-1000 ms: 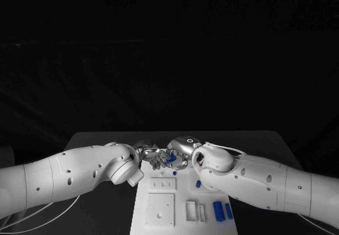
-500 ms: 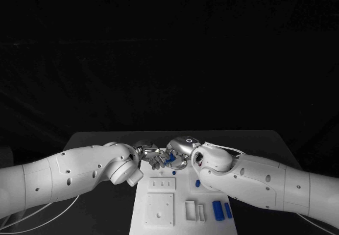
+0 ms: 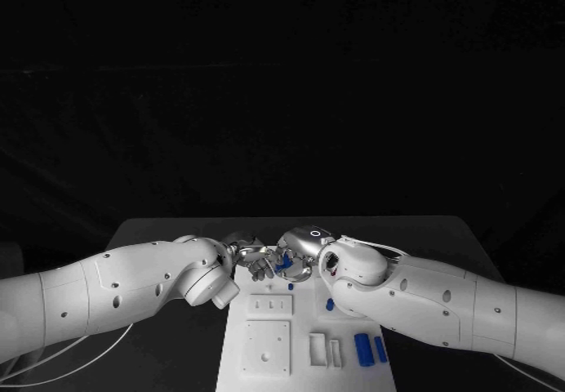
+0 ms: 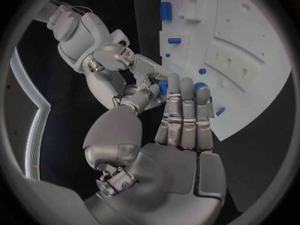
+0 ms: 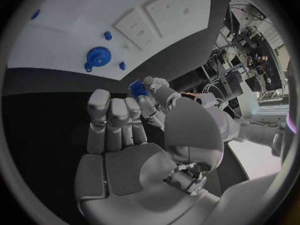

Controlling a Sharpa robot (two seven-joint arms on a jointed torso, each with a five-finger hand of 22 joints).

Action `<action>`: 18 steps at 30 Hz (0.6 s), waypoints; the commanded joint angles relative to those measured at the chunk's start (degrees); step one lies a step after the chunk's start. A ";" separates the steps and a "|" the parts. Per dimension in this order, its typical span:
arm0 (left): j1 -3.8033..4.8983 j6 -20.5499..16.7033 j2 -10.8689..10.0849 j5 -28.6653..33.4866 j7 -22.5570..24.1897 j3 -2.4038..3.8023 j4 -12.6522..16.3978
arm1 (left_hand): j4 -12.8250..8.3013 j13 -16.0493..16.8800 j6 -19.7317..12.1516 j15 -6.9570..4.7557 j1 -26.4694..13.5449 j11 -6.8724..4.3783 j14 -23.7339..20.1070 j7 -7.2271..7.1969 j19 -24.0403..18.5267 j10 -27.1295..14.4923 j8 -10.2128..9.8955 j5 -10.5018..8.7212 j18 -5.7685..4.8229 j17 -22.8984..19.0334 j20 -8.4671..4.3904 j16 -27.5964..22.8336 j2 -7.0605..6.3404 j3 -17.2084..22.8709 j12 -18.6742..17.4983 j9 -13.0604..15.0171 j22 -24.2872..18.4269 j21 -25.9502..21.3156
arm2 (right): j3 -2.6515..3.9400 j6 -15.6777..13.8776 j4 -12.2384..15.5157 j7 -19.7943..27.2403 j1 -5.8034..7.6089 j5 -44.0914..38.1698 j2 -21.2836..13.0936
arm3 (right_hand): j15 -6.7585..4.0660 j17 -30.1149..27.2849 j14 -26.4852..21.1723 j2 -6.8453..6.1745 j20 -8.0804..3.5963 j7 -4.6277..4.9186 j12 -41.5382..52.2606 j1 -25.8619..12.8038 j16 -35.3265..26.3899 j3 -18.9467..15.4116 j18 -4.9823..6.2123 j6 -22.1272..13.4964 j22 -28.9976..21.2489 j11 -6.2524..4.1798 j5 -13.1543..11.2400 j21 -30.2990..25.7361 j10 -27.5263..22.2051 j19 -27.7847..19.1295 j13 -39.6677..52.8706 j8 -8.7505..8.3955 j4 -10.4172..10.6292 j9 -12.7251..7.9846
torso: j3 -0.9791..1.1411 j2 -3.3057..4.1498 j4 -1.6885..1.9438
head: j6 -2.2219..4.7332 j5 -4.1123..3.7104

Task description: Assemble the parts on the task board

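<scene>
My left hand (image 3: pixel 247 255) and right hand (image 3: pixel 297 260) meet over the board's (image 3: pixel 269 343) far end, together pinching a small blue part (image 5: pixel 137 88); a blue gear (image 5: pixel 98 56) and pegs (image 3: pixel 370 349) lie nearby.

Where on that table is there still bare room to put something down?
Bare black table lies right of the white task board, beyond the right arm, and along the far left edge behind the left arm. It is crowded at the board's far end, where the left hand and right hand meet.

Task board (image 3: pixel 269 359) mid-table, both robot hands meeting above its far end; parts (image 3: pixel 364 349) at its right
</scene>
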 commanded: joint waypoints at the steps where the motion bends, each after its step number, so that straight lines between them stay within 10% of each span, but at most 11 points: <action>1: 0.02 -1.72 0.14 -0.63 -0.26 0.02 -0.01 | -0.17 0.70 3.13 -0.35 0.48 -0.37 0.57 -2.77 0.44 0.68 0.56 1.63 0.52 0.39 -1.50 0.80 -0.34 -0.26 0.60 0.90 0.16 0.73 | 0.02 0.16 -0.19 0.93 -0.02 0.85 0.16 | -0.31 -0.01 -0.11 -0.53 -0.23 2.24 -0.85 -0.67 -0.41 0.21 2.73 1.99 0.62 0.11 0.24 -0.02 -1.01 -0.25 -0.69 -0.13 0.29 -0.11 | 0.02 -0.01 -0.03 | -0.10 0.05; 10: 0.00 -2.81 0.17 -1.87 -1.20 0.02 0.01 | -0.25 4.03 4.78 -1.68 -0.60 -1.61 1.56 -3.69 -0.40 1.87 1.43 7.25 -0.02 2.29 -2.31 4.28 -1.03 -0.94 3.65 3.81 0.63 2.33 | 0.02 -0.76 -0.82 1.20 -0.03 1.67 0.27 | 0.05 -0.29 -0.24 -3.47 -0.12 2.70 -2.17 -2.06 -1.03 0.81 2.73 0.95 0.40 0.53 0.54 -0.60 -2.52 -0.50 -1.49 -1.10 1.84 -0.56 | 0.02 -0.02 0.05 | -0.10 0.01; 18: -0.05 -3.38 0.20 -3.33 -1.76 -0.01 -0.08 | -0.27 7.72 5.25 -2.25 -0.92 -2.07 1.24 -3.95 -0.76 0.92 0.97 8.55 -0.42 3.04 -3.29 6.43 -1.33 -0.75 6.13 6.38 0.69 3.93 | 0.01 -2.25 -1.42 2.40 -0.15 3.46 0.07 | 0.85 -0.59 -1.09 -6.29 -0.07 3.63 -3.19 -2.90 -2.10 1.25 2.73 -1.81 0.04 1.40 0.07 -1.76 -4.08 -1.33 -1.89 -2.84 3.67 -1.22 | 0.06 -0.02 0.00 | -0.15 0.10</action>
